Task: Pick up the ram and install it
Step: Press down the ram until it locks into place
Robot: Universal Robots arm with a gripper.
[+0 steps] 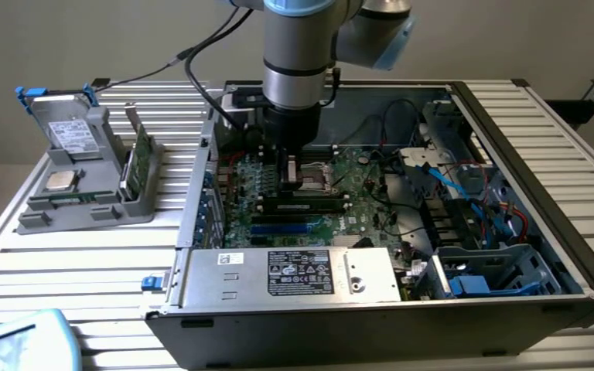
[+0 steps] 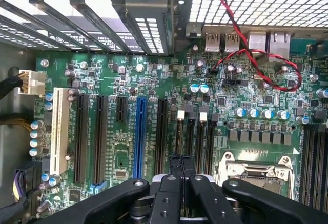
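The ram (image 1: 302,205) lies on the motherboard (image 1: 371,179) just beside the closed hand (image 1: 293,164)

The arm (image 1: 295,54) is cut off at the top edge in the exterior view, and its lower end hides the hand and part of the motherboard (image 1: 308,197) behind it. A pale blue object (image 1: 18,340) at the near left corner is cropped. Print on the power-supply label (image 1: 299,272) is too small to read.

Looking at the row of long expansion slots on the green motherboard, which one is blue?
The single blue slot, standing between black slots, just beside the shut gripper; the others are black or white.
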